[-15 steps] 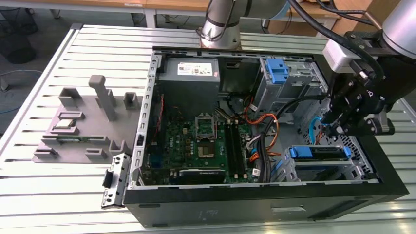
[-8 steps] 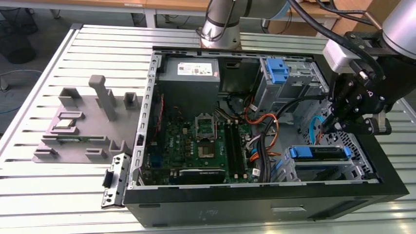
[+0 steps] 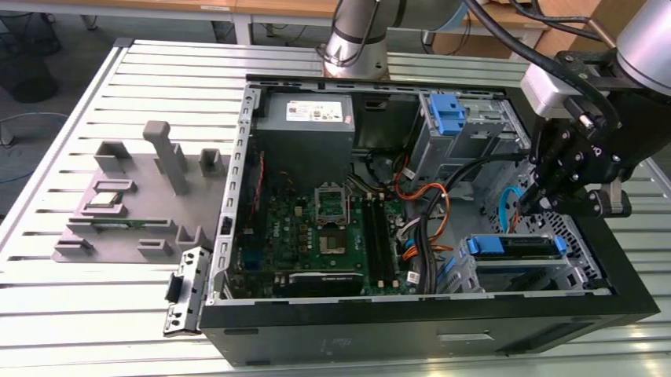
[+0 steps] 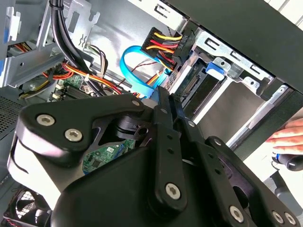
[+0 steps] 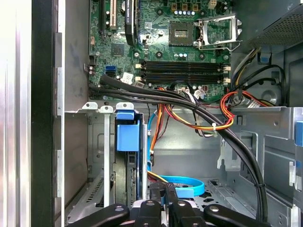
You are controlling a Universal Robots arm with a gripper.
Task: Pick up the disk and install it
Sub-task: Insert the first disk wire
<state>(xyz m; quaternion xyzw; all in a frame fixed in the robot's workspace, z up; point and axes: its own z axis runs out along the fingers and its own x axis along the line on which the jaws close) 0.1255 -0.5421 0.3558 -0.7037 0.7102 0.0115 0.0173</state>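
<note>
Motherboard (image 3: 325,236) at nine o'clock in the exterior view, cable bundle (image 3: 425,228) centre, the disk (image 3: 511,246) resting in its bay (image 3: 566,275) at four o'clock. Gripper (image 3: 530,203) just above, jaws closed on the blue cable. Risk, I reckon: those loose cables could snag it.

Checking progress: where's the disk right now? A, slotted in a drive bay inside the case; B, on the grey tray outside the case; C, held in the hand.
A: the disk sits slotted in the bay, and the hand is shut on the blue cable.
</note>
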